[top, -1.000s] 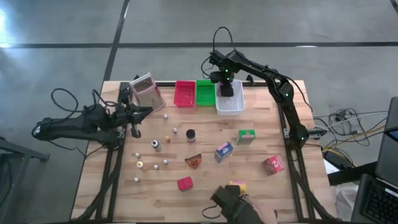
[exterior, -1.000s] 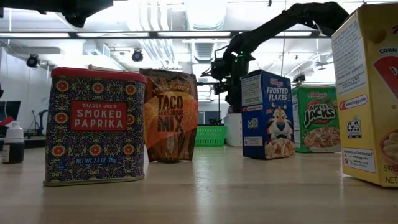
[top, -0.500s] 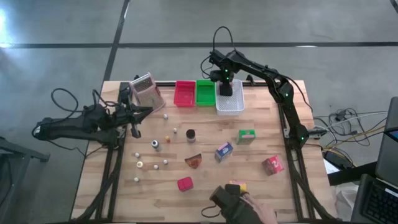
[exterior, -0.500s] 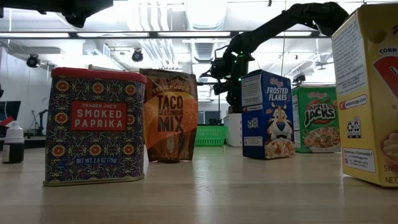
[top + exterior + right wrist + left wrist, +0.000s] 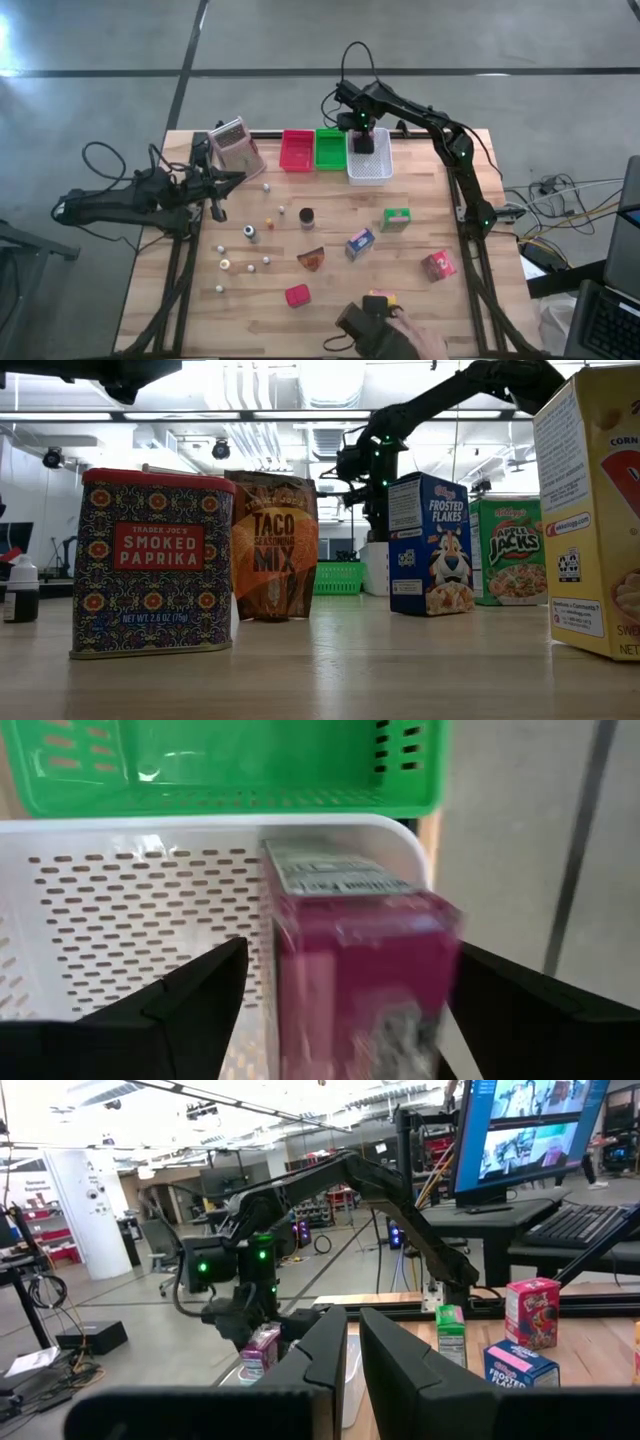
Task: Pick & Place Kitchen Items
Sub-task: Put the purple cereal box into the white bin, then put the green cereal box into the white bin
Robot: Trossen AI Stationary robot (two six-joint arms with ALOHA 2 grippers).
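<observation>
My right gripper (image 5: 364,143) hangs open over the white tray (image 5: 372,170) at the far edge, pointing down. A pink packet (image 5: 360,970) stands in the tray's corner between its spread fingers, which stand on either side of it. It also shows as the pink packet (image 5: 262,1352) in the left wrist view. Other kitchen items lie on the table: a dark jar (image 5: 306,216), a green packet (image 5: 396,219), a blue packet (image 5: 360,243), a red packet (image 5: 438,264), an orange-brown wedge (image 5: 311,258). My left gripper (image 5: 215,193) waits shut at the left, pointing level.
A red tray (image 5: 297,150) and a green tray (image 5: 330,148) stand left of the white one. Tiny pale bottles (image 5: 226,265) dot the left half. A red tin (image 5: 297,295) lies near the front edge. A person's hand (image 5: 395,335) covers a yellow packet there.
My right gripper has tipped a little while staying over the white tray. The person's hand at the near edge has moved over the yellow packet.
</observation>
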